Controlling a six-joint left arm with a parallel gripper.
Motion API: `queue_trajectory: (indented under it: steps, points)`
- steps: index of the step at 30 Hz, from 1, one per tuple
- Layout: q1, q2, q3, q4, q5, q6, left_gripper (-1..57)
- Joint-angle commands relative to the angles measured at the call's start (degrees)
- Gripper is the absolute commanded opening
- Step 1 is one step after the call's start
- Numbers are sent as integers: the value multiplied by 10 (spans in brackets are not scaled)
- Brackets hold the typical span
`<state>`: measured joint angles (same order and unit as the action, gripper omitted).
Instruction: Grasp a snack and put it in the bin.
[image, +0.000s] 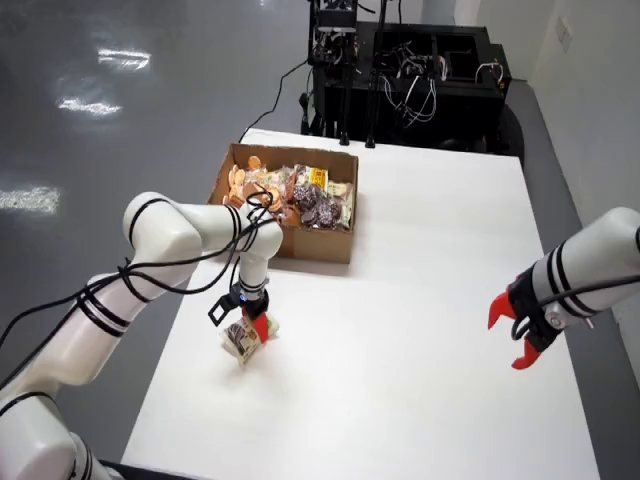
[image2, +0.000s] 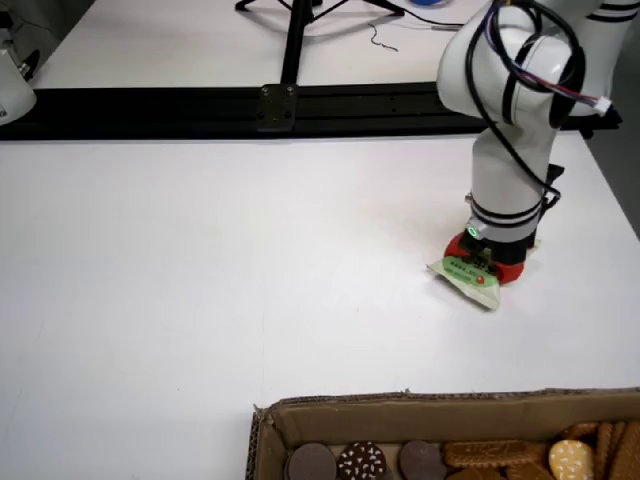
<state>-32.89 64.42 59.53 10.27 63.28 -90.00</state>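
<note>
- Red jaws of the working gripper (image: 250, 330) are clamped on a snack packet (image2: 466, 277), pressed low at the white counter (image: 420, 300).
- Behind the jaws in the high view stands the cardboard bin (image: 318, 242), nearly full of snacks.
- Bare counter spreads away from the jaws; its near edge lies close by.

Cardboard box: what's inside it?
The box holds round cookies, dark frosted ones and wrapped snack packs, heaped together. Anything beneath the top layer is covered.

open white tabletop (image: 400, 330) around the brown cardboard box of snacks (image: 285, 200), idle red-fingered second arm (image: 525, 325) far right in the high view
</note>
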Motion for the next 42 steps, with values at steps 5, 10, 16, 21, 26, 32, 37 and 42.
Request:
queue_trajectory:
  steps: [5, 10, 16, 21, 26, 32, 37, 42]
  points:
    - [-5, 0, 0, 4, 1, 0, 236]
    - [-11, 0, 1, 2, 1, 0, 170]
    - [-20, -3, -3, 1, 7, 0, 101]
    - [-30, -9, -9, 2, 15, 0, 71]
    - [-41, -18, -12, 3, 21, 0, 48]
    - [-55, -28, -22, 5, 30, 0, 12]
    - [-65, -39, -40, 18, 43, 0, 2]
    - [-69, -61, -55, 42, 58, 0, -2]
